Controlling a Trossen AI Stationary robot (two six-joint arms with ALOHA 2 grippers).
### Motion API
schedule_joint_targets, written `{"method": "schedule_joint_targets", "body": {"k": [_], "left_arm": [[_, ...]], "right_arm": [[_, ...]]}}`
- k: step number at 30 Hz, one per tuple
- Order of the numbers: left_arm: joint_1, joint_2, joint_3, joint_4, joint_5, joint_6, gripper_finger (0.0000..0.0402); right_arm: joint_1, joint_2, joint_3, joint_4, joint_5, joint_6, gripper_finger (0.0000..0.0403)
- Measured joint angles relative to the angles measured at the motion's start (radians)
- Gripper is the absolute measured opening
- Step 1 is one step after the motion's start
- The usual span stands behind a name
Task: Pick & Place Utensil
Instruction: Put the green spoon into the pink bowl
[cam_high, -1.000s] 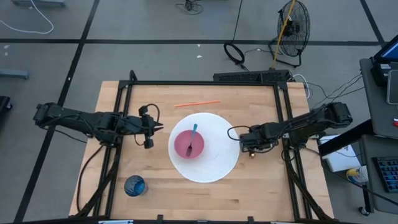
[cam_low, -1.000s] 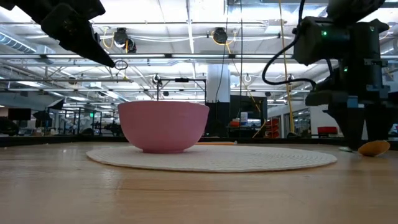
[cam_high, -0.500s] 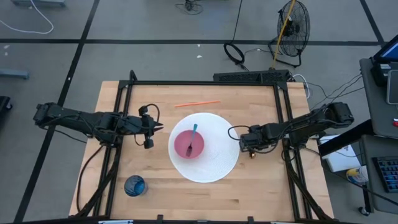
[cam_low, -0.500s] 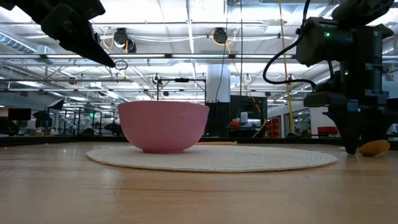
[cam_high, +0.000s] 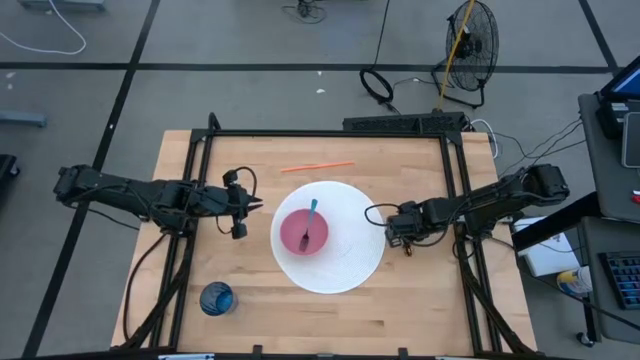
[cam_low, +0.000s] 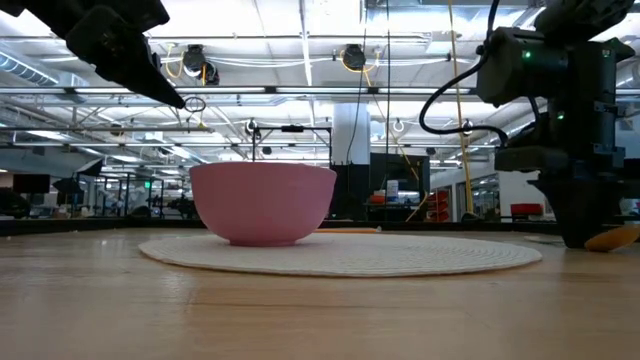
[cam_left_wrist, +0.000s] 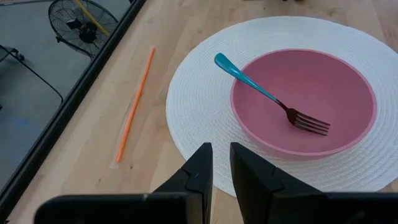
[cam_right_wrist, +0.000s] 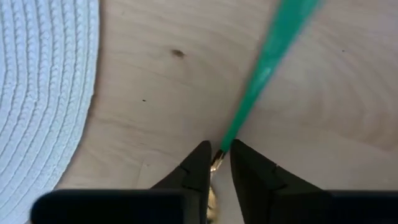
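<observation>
the right gripper (cam_right_wrist: 216, 163) had just narrowed from wide apart, closing around the green-handled spoon (cam_right_wrist: 268, 68) beside the white placemat (cam_right_wrist: 43, 93); pick not yet secured; left gripper (cam_left_wrist: 221, 167) hovered, nearly together, empty.

Both arms dark, near-black, jointed segments. Black cables loop off each wrist. Left end effector (cam_high: 240, 214) and right end effector (cam_high: 407, 245): blunt, dark, wedge-shaped fingers (cam_left_wrist: 198, 176). Small green light on right wrist housing.

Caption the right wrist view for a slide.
Right claw closing around a green-handled utensil lying on the wooden table, beside the white woven placemat.
</observation>
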Motion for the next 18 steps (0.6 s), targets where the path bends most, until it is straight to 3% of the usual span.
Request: {"method": "schedule_joint_targets", "body": {"k": [9,18], "left_arm": [[0.0,0.0,0.0,0.0,-0.024,-0.024,0.0063],[0.0,0.0,0.0,0.003,-0.079,-0.075,0.0063]], "right_arm": [[-0.003,0.001,-0.001,-0.002,0.011,-0.077,0.0008],[-0.015,0.001,-0.001,-0.004,0.017,-0.15,0.0009]]}}
